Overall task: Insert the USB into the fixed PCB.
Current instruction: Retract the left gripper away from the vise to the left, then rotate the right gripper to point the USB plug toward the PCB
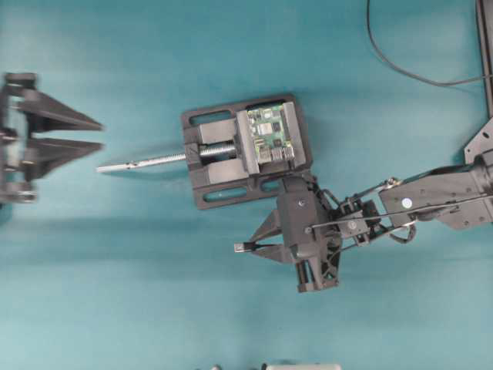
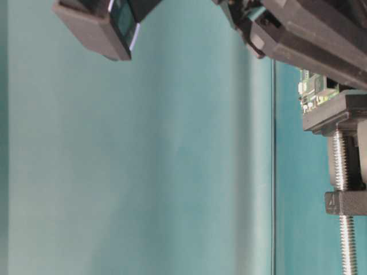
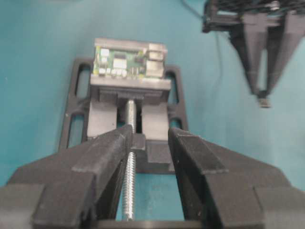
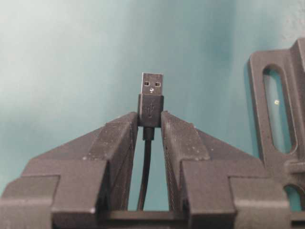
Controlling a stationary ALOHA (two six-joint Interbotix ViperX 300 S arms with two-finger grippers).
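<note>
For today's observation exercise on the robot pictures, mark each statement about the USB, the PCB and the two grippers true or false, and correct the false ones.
1. The right gripper holds the USB between its jaws. True.
2. The USB is already plugged into the PCB. False: it is apart from the board, out over the table.
3. The PCB sits clamped in a black vise. True.
4. The left gripper grips the vise's screw. False: its jaws stand open and hold nothing.

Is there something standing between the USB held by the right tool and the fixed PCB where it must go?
Nothing visible. The USB sits in the right tool, beside the vise holding the fixed PCB; only bare table lies between, but the plug points away from the board.
</note>
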